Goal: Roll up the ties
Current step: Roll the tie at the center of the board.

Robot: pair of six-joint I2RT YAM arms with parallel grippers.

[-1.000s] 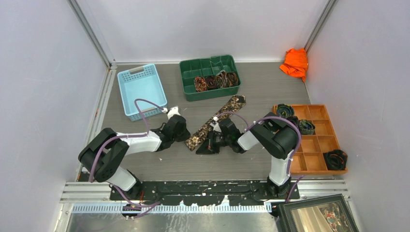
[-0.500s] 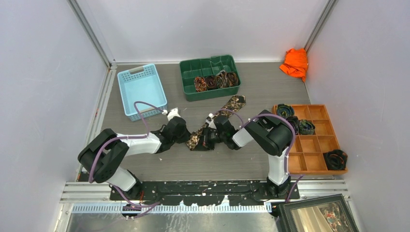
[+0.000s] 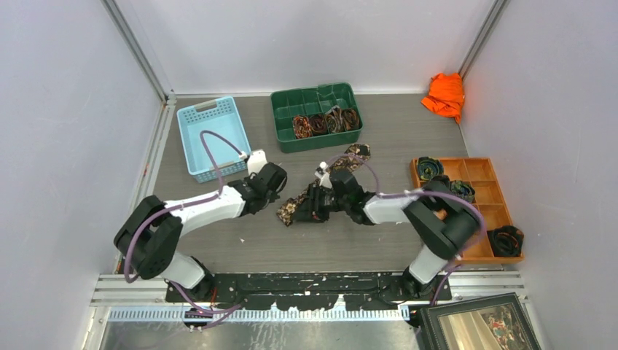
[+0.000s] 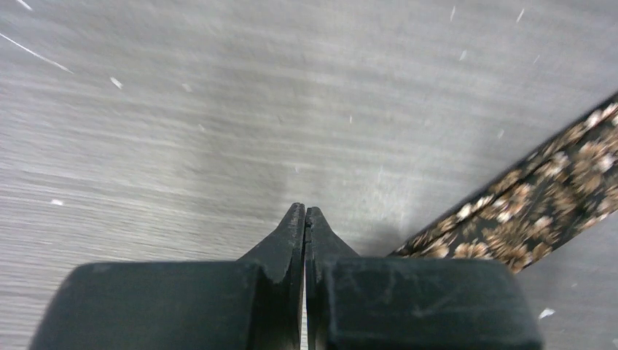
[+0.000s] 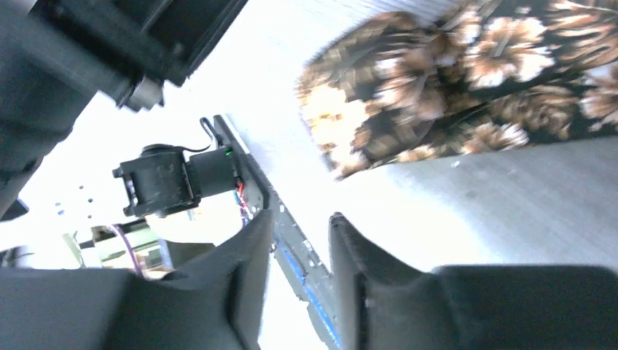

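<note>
Above the base rail [image 3: 306,289], left arm [image 3: 208,209] and right arm [image 3: 386,211] show white links, black joints, purple cables [image 3: 206,149]. The left gripper [image 4: 304,211] is black.

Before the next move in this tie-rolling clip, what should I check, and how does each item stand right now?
1. Left end effector off the tie: ok. It is shut, empty and beside the tie.
2. Right end effector free: ok. Its jaws are slightly apart with nothing between them.
3. Tie's near end begun rolling: cannot tell. It is blurred and partly covered.
4. Green tray has room: ok. The back compartments are bare and the rolled ties sit in front.
</note>
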